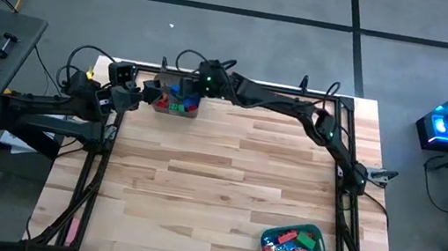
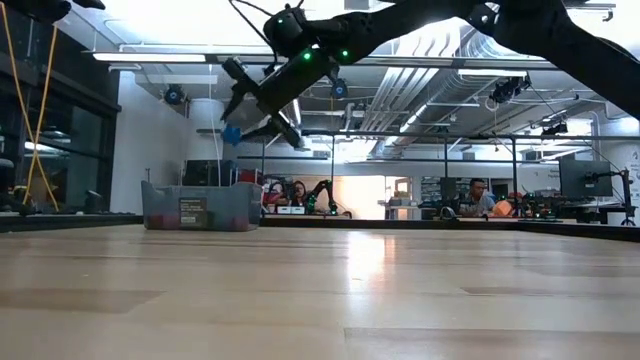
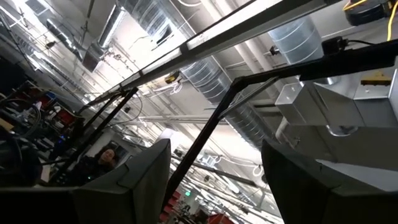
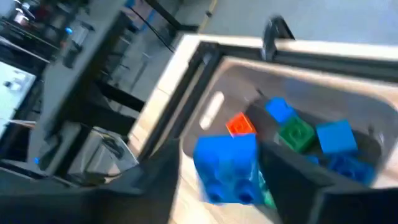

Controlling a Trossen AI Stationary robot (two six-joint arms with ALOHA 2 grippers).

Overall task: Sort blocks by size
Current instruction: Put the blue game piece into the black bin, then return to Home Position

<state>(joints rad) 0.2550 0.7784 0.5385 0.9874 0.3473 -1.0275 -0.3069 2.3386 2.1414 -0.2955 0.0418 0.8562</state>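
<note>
A grey bin (image 1: 174,111) at the table's far left holds several blocks, among them orange (image 4: 239,124), green (image 4: 295,134) and blue (image 4: 336,137) ones. My right gripper (image 1: 189,85) reaches over this bin, slanting down, its fingers apart. A blue block (image 4: 227,168) is in the air between the fingertips, above the bin; in the low view it (image 2: 232,133) shows just past them. My left gripper (image 3: 214,149) waits open beside the bin's left end (image 1: 128,84), pointing up, with nothing between its fingers. My right gripper has the blue block (image 4: 249,165) between its spread fingers, close to one finger (image 4: 298,180) and apart from the other. The picture is blurred, and I cannot tell whether any finger touches the block. The block is clear of the bin.
A teal bin (image 1: 321,247) with several red, yellow and green blocks (image 1: 290,247) stands at the table's near right. The wooden tabletop (image 1: 225,179) between the two bins is bare. A black frame (image 1: 347,162) runs along the table's edges.
</note>
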